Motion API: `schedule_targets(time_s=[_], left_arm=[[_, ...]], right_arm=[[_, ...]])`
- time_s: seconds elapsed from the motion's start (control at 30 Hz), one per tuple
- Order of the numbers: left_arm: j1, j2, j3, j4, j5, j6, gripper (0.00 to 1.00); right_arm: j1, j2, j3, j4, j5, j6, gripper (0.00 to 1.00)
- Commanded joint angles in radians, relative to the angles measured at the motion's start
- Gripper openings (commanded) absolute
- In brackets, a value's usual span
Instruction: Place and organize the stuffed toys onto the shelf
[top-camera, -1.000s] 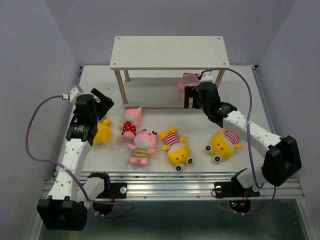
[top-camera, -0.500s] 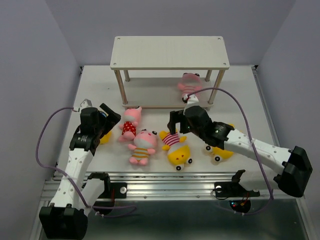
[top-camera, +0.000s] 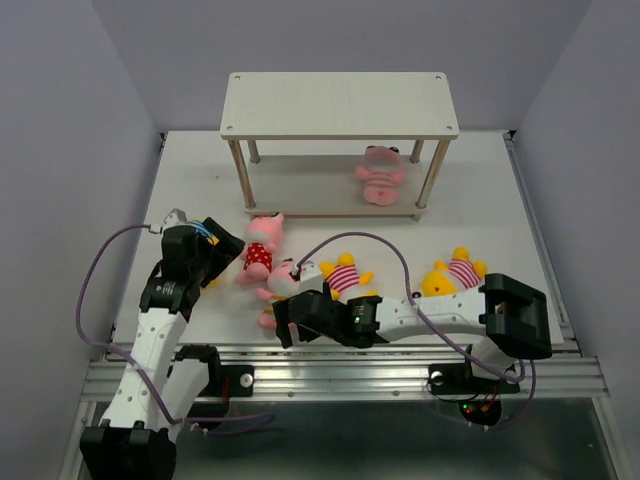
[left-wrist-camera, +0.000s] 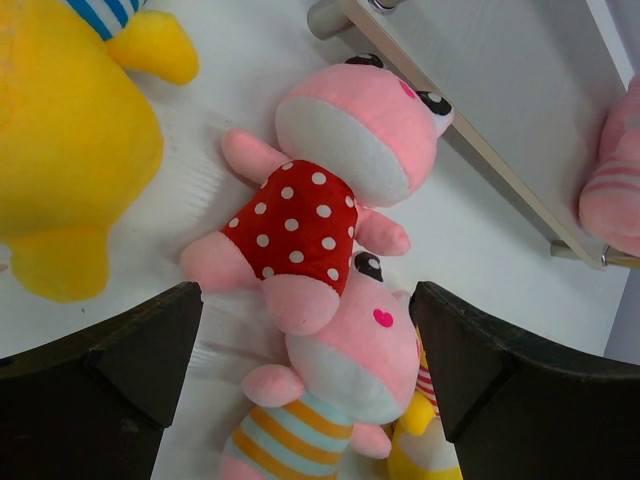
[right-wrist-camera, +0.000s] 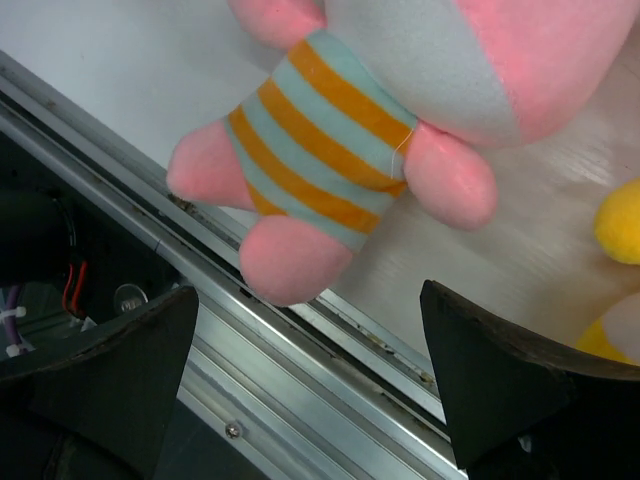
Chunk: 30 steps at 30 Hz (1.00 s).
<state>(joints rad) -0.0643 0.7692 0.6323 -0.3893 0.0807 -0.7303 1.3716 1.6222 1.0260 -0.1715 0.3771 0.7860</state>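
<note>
The shelf stands at the back, with one pink striped toy on its lower board. A pink toy in a red dotted shirt and a pink toy in an orange striped shirt lie in front of it. Two yellow toys lie to the right. A third yellow toy is mostly hidden under my left arm. My left gripper is open over the dotted toy. My right gripper is open over the orange striped toy's legs.
The table's front metal rail runs right under my right gripper. The shelf's lower board and a leg show in the left wrist view, as does the yellow toy at far left. Purple walls close in both sides.
My right arm left the pink toy on the lower shelf and swung forward and left to the orange striped toy at the table's front. My left gripper shifted slightly toward the dotted toy.
</note>
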Motion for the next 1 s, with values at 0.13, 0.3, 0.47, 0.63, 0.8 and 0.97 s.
schedule_targets(time_s=[0.13, 0.3, 0.47, 0.63, 0.8, 0.97], left_arm=[[-0.002, -0.093, -0.042, -0.013, 0.004, 0.003, 0.99], [-0.003, -0.128, -0.046, -0.016, 0.002, -0.003, 0.99], [-0.003, -0.139, -0.048, -0.016, 0.004, -0.006, 0.99], [-0.005, -0.142, -0.048, -0.016, 0.002, -0.008, 0.99], [-0.003, -0.151, -0.048, -0.017, 0.002, -0.006, 0.99], [-0.005, -0.151, -0.043, -0.011, 0.005, -0.004, 0.99]], right_arm=[[0.007, 0.068, 0.078, 0.128, 0.034, 0.055, 0.88], [0.007, 0.117, 0.115, 0.098, 0.019, 0.058, 0.66], [0.007, 0.126, 0.138, 0.021, 0.063, 0.098, 0.59], [0.007, 0.169, 0.18, -0.063, 0.072, 0.119, 0.51], [0.007, 0.156, 0.19, -0.072, 0.082, 0.101, 0.16], [0.017, 0.134, 0.187, -0.059, 0.075, -0.019, 0.01]])
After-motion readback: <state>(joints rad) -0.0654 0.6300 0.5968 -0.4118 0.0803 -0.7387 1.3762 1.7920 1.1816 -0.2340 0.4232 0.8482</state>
